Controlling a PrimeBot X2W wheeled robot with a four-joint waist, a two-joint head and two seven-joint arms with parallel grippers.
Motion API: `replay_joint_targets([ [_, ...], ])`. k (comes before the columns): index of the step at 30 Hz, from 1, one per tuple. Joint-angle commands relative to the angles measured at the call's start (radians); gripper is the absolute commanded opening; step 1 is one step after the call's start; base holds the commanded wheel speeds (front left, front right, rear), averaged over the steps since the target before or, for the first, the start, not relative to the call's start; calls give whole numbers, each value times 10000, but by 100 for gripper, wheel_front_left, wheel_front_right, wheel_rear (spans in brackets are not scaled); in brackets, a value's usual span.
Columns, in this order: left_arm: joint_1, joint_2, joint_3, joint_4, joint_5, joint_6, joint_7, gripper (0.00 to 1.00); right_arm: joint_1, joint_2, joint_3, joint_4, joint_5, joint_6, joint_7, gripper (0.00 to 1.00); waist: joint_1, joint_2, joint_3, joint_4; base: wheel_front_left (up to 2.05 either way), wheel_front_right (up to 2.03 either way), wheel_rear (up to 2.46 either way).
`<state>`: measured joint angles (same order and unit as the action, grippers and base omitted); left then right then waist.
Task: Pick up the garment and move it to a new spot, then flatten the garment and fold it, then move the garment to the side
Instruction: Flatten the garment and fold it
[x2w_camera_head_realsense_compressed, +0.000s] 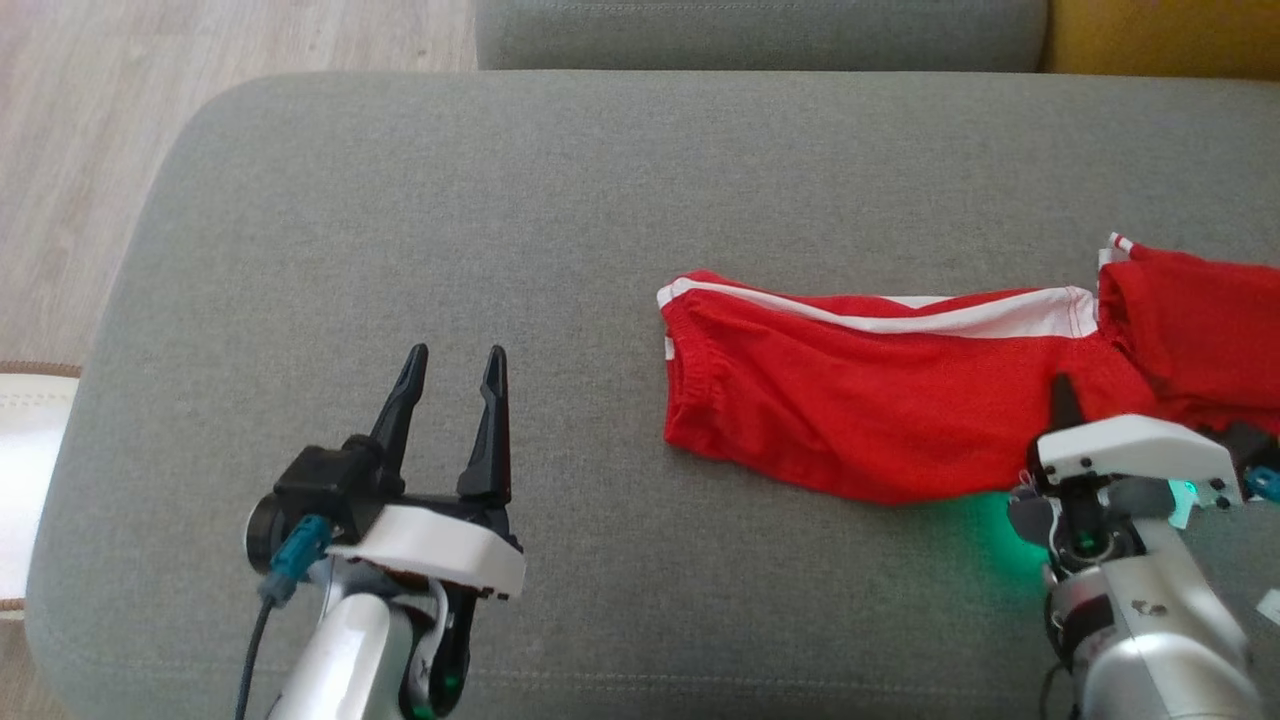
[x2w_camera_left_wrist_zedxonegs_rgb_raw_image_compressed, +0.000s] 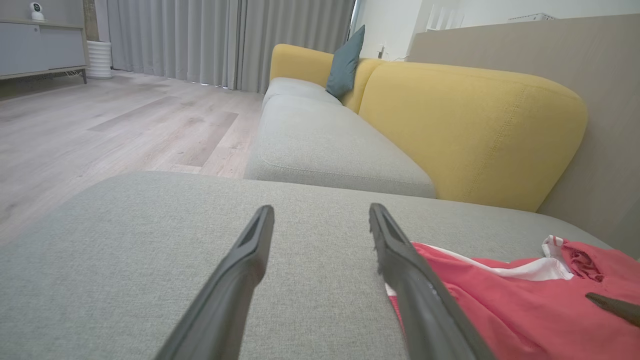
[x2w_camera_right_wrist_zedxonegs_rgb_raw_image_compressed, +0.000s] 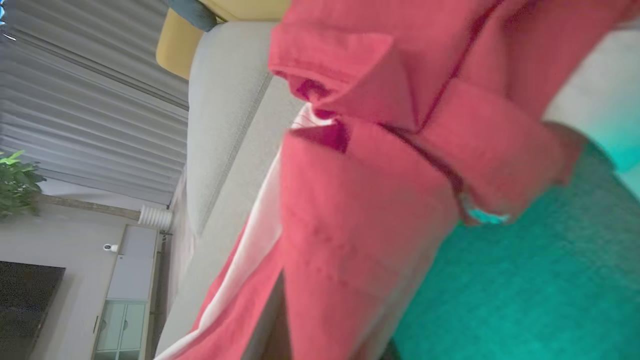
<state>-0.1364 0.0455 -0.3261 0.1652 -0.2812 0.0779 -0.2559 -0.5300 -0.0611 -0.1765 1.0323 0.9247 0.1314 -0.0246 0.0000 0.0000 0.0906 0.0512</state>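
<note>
The garment (x2w_camera_head_realsense_compressed: 880, 400), red shorts with white side stripes, lies spread across the right half of the grey cushion (x2w_camera_head_realsense_compressed: 400, 200), another red garment bunched at the view's right edge. My right gripper (x2w_camera_head_realsense_compressed: 1063, 395) sits at the garment's near edge, shut on the red fabric with one dark fingertip showing over the cloth. In the right wrist view the garment (x2w_camera_right_wrist_zedxonegs_rgb_raw_image_compressed: 350, 200) hangs folded close before the camera and covers the fingers. My left gripper (x2w_camera_head_realsense_compressed: 455, 360) rests open over bare cushion, well left of the garment. The left wrist view has its open fingers (x2w_camera_left_wrist_zedxonegs_rgb_raw_image_compressed: 320, 215) with the garment (x2w_camera_left_wrist_zedxonegs_rgb_raw_image_compressed: 500, 300) at their right.
Wooden floor (x2w_camera_head_realsense_compressed: 80, 150) borders the cushion on the left, with a white object (x2w_camera_head_realsense_compressed: 25, 450) at the edge. A second grey seat (x2w_camera_head_realsense_compressed: 760, 35) lies beyond the far edge, and a yellow backrest (x2w_camera_left_wrist_zedxonegs_rgb_raw_image_compressed: 470, 130) stands behind. Green light glows on the cushion by my right wrist.
</note>
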Motion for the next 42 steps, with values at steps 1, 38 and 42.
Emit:
replay_joint_targets([
  [1,-204,47,306,-327,160,-4,-59,100,-403,107,545,-473,291,-7,-238,0,0,0,-41,12,0,0,0],
  [38,210,47,152,-144,87,39,-59,100,-709,108,10366,-2261,3635,-7,-2212,100,0,0,-530,1545,0,0,0],
  [42,213,47,105,-149,69,67,-59,100,-727,108,11162,-1887,3880,-7,-2127,100,0,0,-514,1573,0,0,0],
])
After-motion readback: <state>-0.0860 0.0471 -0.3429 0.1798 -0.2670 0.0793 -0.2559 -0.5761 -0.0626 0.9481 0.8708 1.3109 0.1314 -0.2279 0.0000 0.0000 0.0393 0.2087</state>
